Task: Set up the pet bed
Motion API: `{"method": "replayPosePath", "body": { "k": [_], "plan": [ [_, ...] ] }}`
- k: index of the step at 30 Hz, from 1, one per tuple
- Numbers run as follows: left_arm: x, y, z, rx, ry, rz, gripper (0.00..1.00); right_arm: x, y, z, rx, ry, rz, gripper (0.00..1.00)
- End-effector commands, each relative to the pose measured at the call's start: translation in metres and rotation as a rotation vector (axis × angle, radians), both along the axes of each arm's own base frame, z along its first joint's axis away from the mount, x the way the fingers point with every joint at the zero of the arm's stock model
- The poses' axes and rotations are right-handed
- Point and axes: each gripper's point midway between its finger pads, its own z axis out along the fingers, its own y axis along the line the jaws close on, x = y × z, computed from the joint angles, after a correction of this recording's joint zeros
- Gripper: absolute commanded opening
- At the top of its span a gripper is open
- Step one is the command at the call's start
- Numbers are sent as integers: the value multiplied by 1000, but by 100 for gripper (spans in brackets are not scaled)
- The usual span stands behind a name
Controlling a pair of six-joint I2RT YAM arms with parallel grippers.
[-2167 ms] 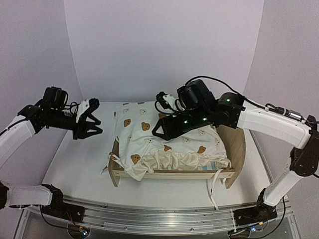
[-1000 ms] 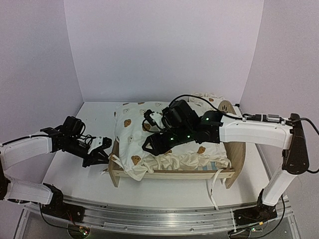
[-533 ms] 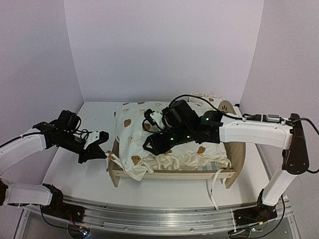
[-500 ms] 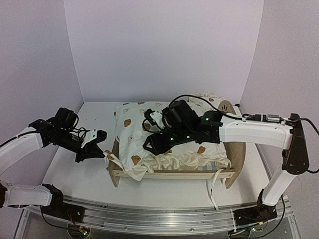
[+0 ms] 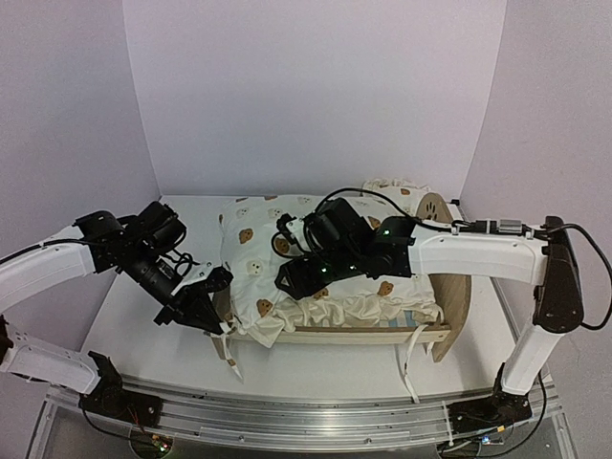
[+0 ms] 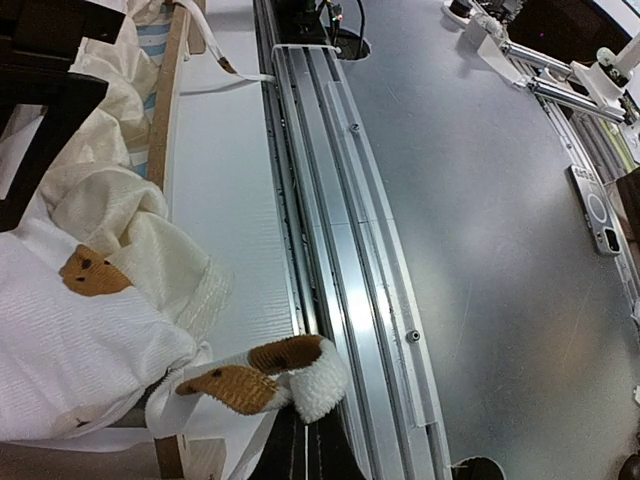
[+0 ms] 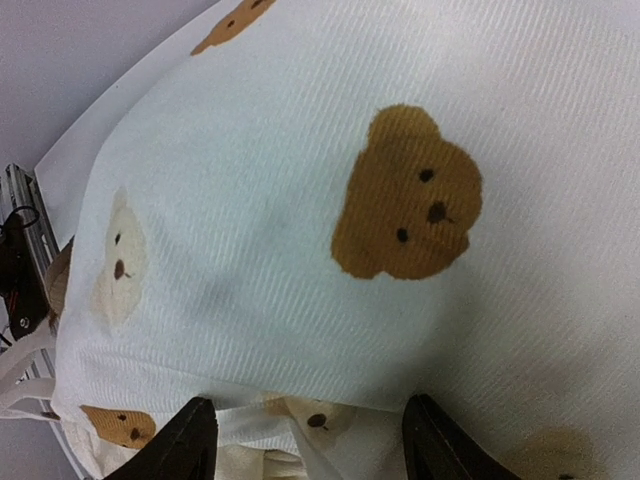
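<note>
Two grippers are in play. Nearest you, the aluminium rail (image 5: 287, 406) runs along the edge of the white table (image 5: 134, 335). Just past it, your left gripper (image 5: 212, 311) is at the near-left corner of the pet bed (image 5: 363, 335), clamped tight on a thin tie at the corner (image 6: 290, 365) of the bear-print cushion (image 5: 253, 249). The bed sits mid-table with its headboard (image 5: 457, 277) to the right and the cushion crumpled across it. White ties (image 5: 409, 359) hang off the near rail. Your right gripper (image 5: 298, 277) is over the middle of the cushion with its jaws spread wide and holding nothing. You can't tell if its fingers (image 7: 190, 445) touch the fabric. The pillow (image 5: 392, 186) lies at the far right, against the headboard. The walls (image 5: 306, 96) are plain lavender.
</note>
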Motion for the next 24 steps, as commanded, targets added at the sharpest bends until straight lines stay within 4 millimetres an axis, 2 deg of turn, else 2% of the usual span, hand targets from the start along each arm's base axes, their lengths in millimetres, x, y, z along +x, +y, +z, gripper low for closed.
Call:
{"method": "replayPosePath", "body": {
  "k": [1,3,5,6,8,10,15,18,22,24],
  "plan": [
    [-4,-3,-9,12,-30,-40,0,5,0,20,48,-17,-29,64],
    [-8,4,-27,49,-59,-76,5,-1,1,21,59,4,-4,64],
    [-9,13,-45,88,-112,-119,31,-6,1,22,71,20,9,64],
    [-10,17,-51,106,-130,-129,40,-7,0,23,73,22,9,64],
    [-10,23,-57,121,-173,-153,52,-7,-3,24,75,23,4,64],
    [-10,25,-58,115,-201,-156,58,-8,-5,23,72,24,3,64],
    [0,21,-56,100,-227,-72,55,-19,-2,24,100,76,29,63],
    [0,20,-51,94,-197,-32,48,-23,-7,35,135,95,12,62],
    [-11,26,-48,79,-181,-47,39,-30,-18,51,179,109,-15,62],
    [-17,29,-49,66,-177,-64,36,-34,-22,52,195,129,-33,61]
  ]
}}
